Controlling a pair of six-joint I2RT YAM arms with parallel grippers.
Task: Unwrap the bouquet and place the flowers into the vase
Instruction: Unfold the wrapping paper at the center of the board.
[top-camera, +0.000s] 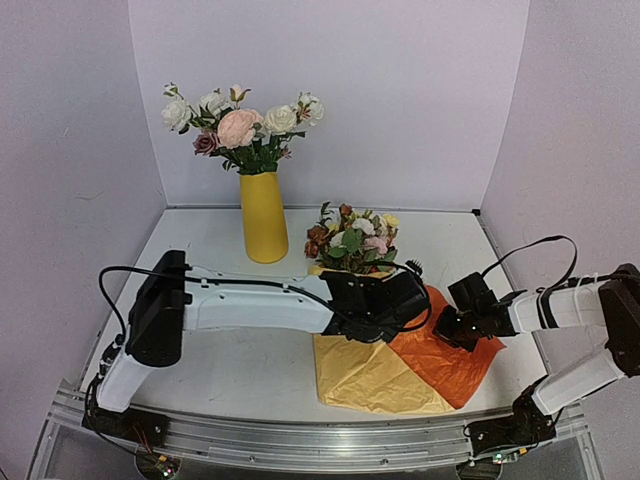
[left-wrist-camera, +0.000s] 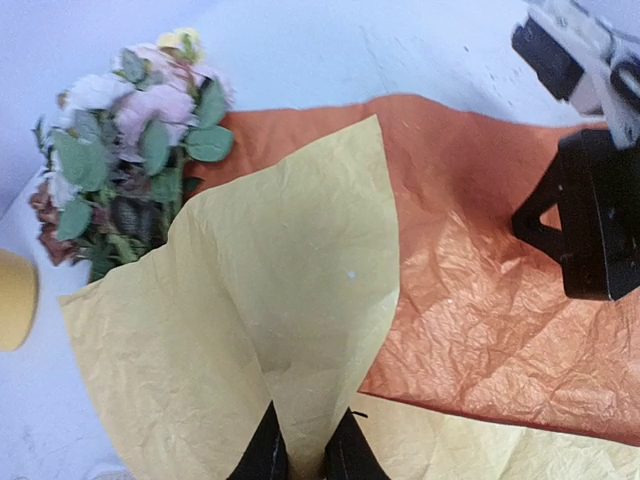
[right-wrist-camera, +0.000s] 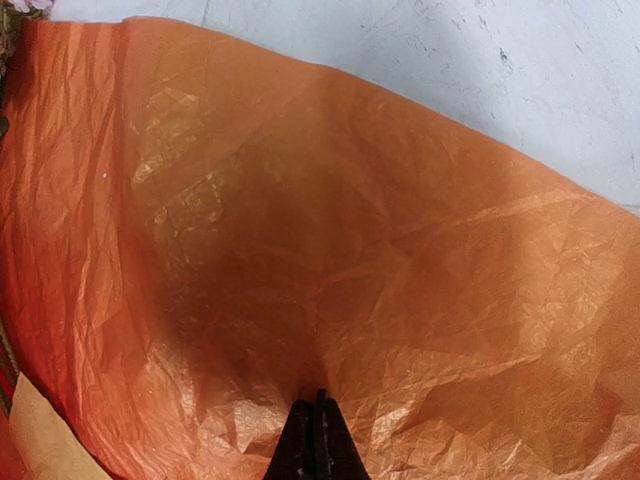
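Right of the vase (top-camera: 263, 215), my left gripper (left-wrist-camera: 307, 445) pinches crinkled yellow paper (left-wrist-camera: 290, 300), my right gripper (right-wrist-camera: 318, 440) closed against orange paper (right-wrist-camera: 350, 250).

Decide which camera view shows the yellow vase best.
The top external view: the yellow vase stands whole, holding white and pink roses. The left wrist view catches only its edge; the right wrist view misses it.

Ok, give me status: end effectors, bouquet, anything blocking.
Left end effector pinching yellow paper. Right end effector shut on orange paper. Orange sheet spread open, yellow one partly lifted; flowers at their far edge, not in vase. Vase mouth full of roses.
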